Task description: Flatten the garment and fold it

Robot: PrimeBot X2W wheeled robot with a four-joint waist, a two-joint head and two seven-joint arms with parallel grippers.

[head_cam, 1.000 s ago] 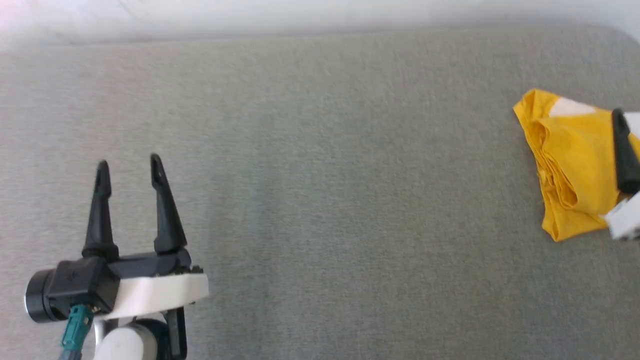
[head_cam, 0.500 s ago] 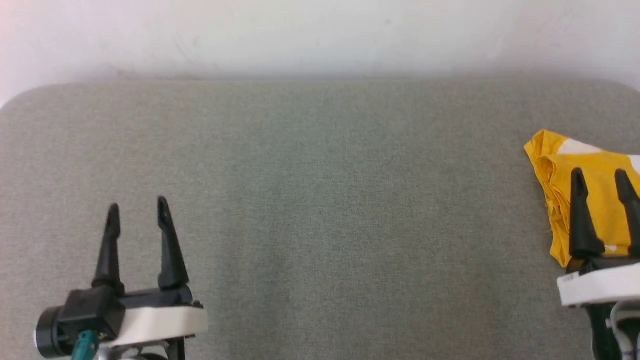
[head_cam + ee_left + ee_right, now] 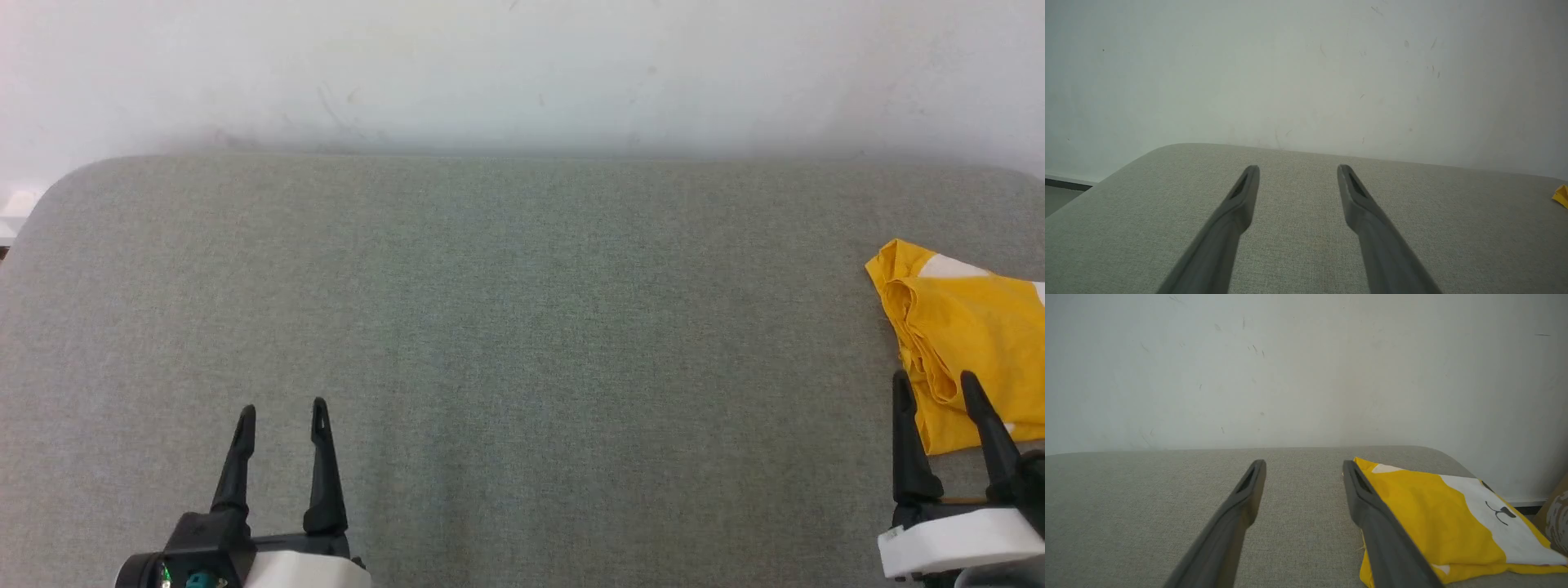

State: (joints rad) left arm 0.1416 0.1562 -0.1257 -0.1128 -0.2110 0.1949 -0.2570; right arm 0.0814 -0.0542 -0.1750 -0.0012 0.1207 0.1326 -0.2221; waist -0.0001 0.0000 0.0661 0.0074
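The garment (image 3: 971, 343) is a bright yellow T-shirt with white patches, lying folded in a flat bundle at the right end of the grey padded table (image 3: 522, 327). A white patch with black marks shows on the garment (image 3: 1437, 514) in the right wrist view, and a yellow tip of the garment (image 3: 1561, 196) peeks in at the left wrist view's right edge. My right gripper (image 3: 935, 380) stands open just in front of the bundle's near left corner, holding nothing. Far to the left, my left gripper (image 3: 282, 408) is open over bare table.
A pale wall (image 3: 522, 73) runs right behind the table's far edge. The table's corners are rounded, and its left end (image 3: 33, 220) drops off to the floor. A brown patterned object (image 3: 1555, 514) sits beyond the table's right end.
The head camera has tilted up, so the wall shows and the table sits lower in the picture. Both grippers now sit lower, near the bottom edge, and the right one has drawn back off the garment.
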